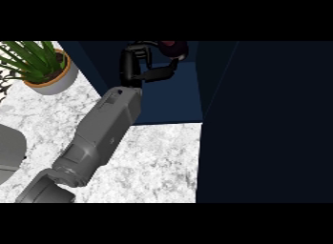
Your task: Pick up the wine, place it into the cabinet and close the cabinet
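The wine [173,47] shows only as a small dark red shape at the top, inside the dark blue cabinet [170,102]. My left hand [142,66] reaches into the cabinet's opening on a grey forearm that rises from the lower left. Its fingers arch over toward the bottle and its thumb comes up from below, so the hand is shut on the wine. Most of the bottle is hidden by the picture's top edge and the fingers. The cabinet's door [275,124] stands open as a large dark panel filling the right side. My right hand shows nowhere.
A potted green plant [46,66] stands at the upper left on the marble counter [155,157]. A pale grey rounded object [0,155] sits at the left edge. The cabinet's left wall [91,62] runs close beside my forearm.
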Motion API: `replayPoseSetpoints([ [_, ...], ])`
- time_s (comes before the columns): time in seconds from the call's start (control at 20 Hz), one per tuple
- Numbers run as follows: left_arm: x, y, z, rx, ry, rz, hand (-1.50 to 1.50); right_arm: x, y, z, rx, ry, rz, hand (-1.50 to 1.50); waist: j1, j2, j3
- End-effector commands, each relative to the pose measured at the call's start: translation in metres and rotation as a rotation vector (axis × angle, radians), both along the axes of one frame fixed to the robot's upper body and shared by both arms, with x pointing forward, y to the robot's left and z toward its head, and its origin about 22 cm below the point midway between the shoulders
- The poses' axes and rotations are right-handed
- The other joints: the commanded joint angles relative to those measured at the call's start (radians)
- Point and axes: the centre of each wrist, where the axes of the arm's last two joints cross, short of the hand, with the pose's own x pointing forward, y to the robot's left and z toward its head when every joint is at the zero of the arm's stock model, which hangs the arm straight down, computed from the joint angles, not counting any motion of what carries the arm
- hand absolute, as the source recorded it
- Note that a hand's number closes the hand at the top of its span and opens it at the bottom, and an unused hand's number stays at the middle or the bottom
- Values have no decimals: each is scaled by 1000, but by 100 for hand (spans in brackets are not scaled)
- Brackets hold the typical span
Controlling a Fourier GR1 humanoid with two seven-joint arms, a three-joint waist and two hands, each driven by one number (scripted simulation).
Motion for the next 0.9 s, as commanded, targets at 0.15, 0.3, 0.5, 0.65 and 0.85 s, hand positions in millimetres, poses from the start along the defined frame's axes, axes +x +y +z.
replayPoseSetpoints([
  [0.15, 4, 1, 2, -144, 44, 35, 150, -12, -5, 7, 33, -29, 60, -150, -21, 10, -1],
  [0.3, -1, 12, -15, -157, 60, 26, 150, -22, 5, 8, 22, -20, 48, -150, -9, 5, -1],
  [0.5, 1, 8, -11, -148, 29, 32, 150, -12, -6, 9, 17, -33, 63, -150, -16, 10, -1],
  [0.65, 2, 4, -8, -117, 37, 58, 150, -18, 8, 9, 39, -29, 74, -150, -25, 9, -1],
  [0.85, 0, 6, -13, -88, 60, 57, 150, 2, 4, 1, 8, -20, 35, -150, -9, 9, -1],
])
